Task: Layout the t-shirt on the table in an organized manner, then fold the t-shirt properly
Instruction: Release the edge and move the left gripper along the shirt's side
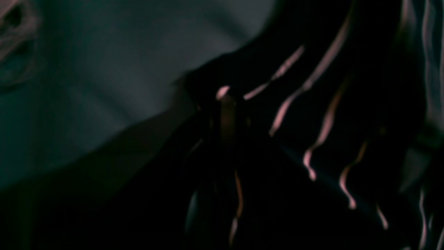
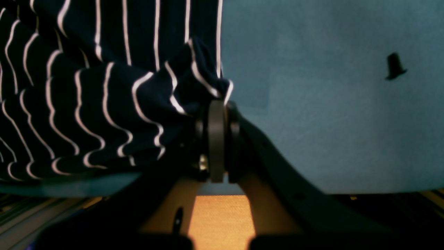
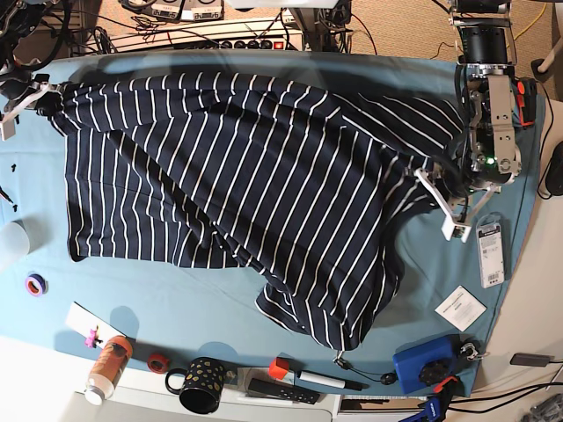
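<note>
A: Start with the left wrist view. How many things are there?

B: Two. One t-shirt [image 1: 312, 104], dark with pale wavy stripes, fills the right and lower part, and the table [image 1: 104, 69] shows as grey-teal cloth at upper left. The picture is dark and blurred. The left gripper [image 1: 227, 104] is clenched on a bunch of the shirt at the centre, and the fabric drapes away from it to the right.

A: And the right wrist view?

B: One t-shirt [image 2: 86, 86] again, on the left half, and the table [image 2: 329, 104] on the right half. The right gripper [image 2: 218, 104] has its jaws pressed together on a pinched fold of the shirt's edge, which bunches up right at the tips. One small black peg-like item [image 2: 395, 66] lies on the cloth, well apart from the claw.

A: The base view?

B: One t-shirt [image 3: 255, 176] is spread across the table [image 3: 220, 299], rumpled and slanting toward the near edge. The right gripper [image 3: 42, 95] holds its far-left corner; the left gripper [image 3: 440, 176] holds the right side, with cloth gathered toward it. Along the near edge I count one black mug with dots [image 3: 198, 384], one bottle with an orange label [image 3: 107, 365], one marker [image 3: 317, 378], one blue box [image 3: 427, 362], one purple tape ring [image 3: 35, 284] and one red ring [image 3: 157, 361]. Two white tags lie at right, one long [image 3: 489, 251] and one square [image 3: 460, 308].
</note>
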You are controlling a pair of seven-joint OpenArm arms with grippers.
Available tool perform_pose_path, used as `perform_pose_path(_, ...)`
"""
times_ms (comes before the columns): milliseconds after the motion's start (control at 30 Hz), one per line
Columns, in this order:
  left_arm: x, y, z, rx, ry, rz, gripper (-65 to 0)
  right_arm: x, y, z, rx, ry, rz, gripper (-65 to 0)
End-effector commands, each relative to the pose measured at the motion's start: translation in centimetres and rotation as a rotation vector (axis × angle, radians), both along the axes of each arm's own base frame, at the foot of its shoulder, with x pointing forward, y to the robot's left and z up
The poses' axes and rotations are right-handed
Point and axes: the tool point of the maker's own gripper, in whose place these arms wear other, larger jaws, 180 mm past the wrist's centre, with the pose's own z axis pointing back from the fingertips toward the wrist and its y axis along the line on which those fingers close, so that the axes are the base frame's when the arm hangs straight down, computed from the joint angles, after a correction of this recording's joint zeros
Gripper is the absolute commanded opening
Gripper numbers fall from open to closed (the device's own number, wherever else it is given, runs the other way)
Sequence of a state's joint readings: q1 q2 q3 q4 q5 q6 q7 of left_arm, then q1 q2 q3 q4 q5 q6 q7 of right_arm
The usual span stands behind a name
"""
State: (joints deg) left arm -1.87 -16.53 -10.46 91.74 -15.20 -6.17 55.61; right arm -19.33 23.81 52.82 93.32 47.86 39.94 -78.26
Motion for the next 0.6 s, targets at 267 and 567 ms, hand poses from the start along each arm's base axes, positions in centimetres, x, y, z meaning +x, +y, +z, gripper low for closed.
perform_pose_path(267,0.4,6.4,2.0,0.157,-0.015,0.157,-65.0,0.4,-0.8,1.1,-0.036,-0.012,0.01,-65.0)
perform_pose_path(567,-1.3,8.3,1.2,0.194,0.012,0.233,-65.0,0.5,-1.8,1.2,-0.092,-0.021,-0.009,-65.0)
